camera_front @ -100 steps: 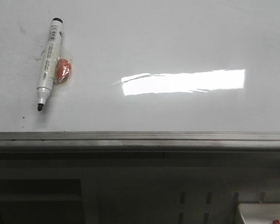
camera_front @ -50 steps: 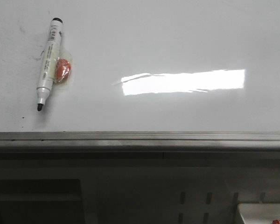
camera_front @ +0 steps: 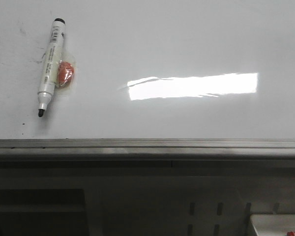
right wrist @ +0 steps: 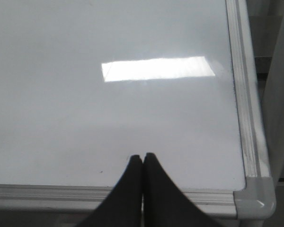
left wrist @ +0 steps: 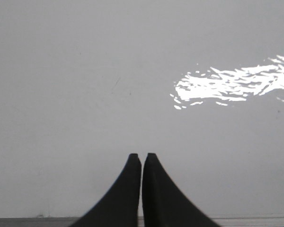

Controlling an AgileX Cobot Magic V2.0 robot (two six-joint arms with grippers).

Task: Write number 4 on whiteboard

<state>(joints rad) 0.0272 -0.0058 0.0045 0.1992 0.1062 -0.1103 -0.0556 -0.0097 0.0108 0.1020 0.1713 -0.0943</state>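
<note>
The whiteboard (camera_front: 187,44) fills the front view, glossy white with a grey edge rail (camera_front: 147,145) and a bright light reflection. A white marker (camera_front: 50,66) with a black tip lies uncapped on the board at the far left, an orange piece in clear wrap (camera_front: 65,73) beside it. No drawn number 4 shows on the board. My left gripper (left wrist: 142,156) is shut and empty over bare board. My right gripper (right wrist: 142,156) is shut and empty above the board's near rail (right wrist: 61,193), close to its corner (right wrist: 255,203). Neither gripper shows in the front view.
Faint dark smudges mark the board (camera_front: 23,30) near the marker. Below the rail is a dark frame with slots (camera_front: 206,209). A white thing with a red bit sits at the lower right (camera_front: 278,226).
</note>
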